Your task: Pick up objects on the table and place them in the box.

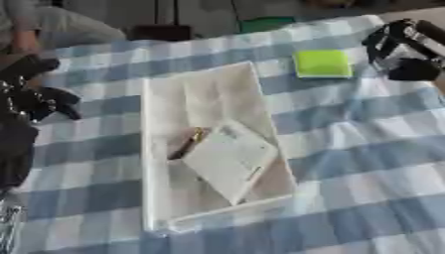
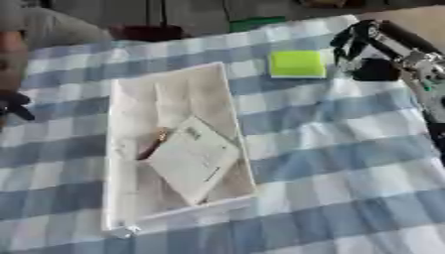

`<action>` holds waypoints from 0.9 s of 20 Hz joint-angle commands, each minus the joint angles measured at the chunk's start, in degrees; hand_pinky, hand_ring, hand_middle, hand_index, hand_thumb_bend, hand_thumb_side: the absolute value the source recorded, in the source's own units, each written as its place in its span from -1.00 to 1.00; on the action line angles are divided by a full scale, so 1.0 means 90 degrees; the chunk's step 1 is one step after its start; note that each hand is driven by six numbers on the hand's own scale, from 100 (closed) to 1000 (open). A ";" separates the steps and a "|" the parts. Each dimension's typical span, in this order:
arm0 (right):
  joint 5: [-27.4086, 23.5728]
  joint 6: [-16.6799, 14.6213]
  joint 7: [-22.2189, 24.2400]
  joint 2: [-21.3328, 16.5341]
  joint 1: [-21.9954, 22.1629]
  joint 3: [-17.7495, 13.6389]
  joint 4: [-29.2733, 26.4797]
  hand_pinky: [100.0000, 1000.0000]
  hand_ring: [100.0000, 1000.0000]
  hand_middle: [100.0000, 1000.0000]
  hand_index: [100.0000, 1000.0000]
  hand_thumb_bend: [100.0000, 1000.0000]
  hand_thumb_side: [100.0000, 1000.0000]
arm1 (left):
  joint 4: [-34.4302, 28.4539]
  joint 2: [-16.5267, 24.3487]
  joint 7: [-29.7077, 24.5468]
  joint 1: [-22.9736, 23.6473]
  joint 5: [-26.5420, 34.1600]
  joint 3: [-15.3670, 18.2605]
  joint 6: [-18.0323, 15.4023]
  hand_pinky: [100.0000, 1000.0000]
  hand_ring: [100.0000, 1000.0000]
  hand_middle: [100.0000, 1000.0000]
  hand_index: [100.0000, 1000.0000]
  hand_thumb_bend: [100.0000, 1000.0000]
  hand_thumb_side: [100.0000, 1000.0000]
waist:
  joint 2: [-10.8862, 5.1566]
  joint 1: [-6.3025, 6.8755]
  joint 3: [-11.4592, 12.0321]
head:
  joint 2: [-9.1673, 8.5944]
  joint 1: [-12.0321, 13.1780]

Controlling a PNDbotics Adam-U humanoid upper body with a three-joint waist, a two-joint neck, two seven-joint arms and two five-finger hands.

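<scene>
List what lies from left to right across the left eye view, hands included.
Left hand → white box on the checked cloth → yellow-green pad → right hand.

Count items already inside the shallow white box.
2: a white rectangular pad lying tilted at the near end, and a dark slim pen-like thing at its left. Smaller ones beneath may be hidden.

Looks like a demo or test room more than a home. A table (image 1: 365,163) is covered with a blue and white checked cloth (image 1: 347,124) reaching the near and side edges of the view. Beyond the far edge, bare grey floor (image 1: 200,15), something green (image 1: 267,23) and a dark item (image 1: 161,32) can be seen, and a seated person's leg (image 1: 52,25) near the far left corner.
</scene>
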 commanded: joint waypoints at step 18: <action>0.0535 -0.0203 0.0174 -0.0239 -0.0116 -0.0036 -0.0086 0.40 0.33 0.74 0.74 -0.94 -0.06 | -0.0137 0.0102 -0.0007 -0.0044 -0.0024 0.0019 0.0011 -0.09 0.15 0.59 0.82 -0.64 0.75 | -0.0071 -0.0065 0.0064 | -0.0015 -0.0036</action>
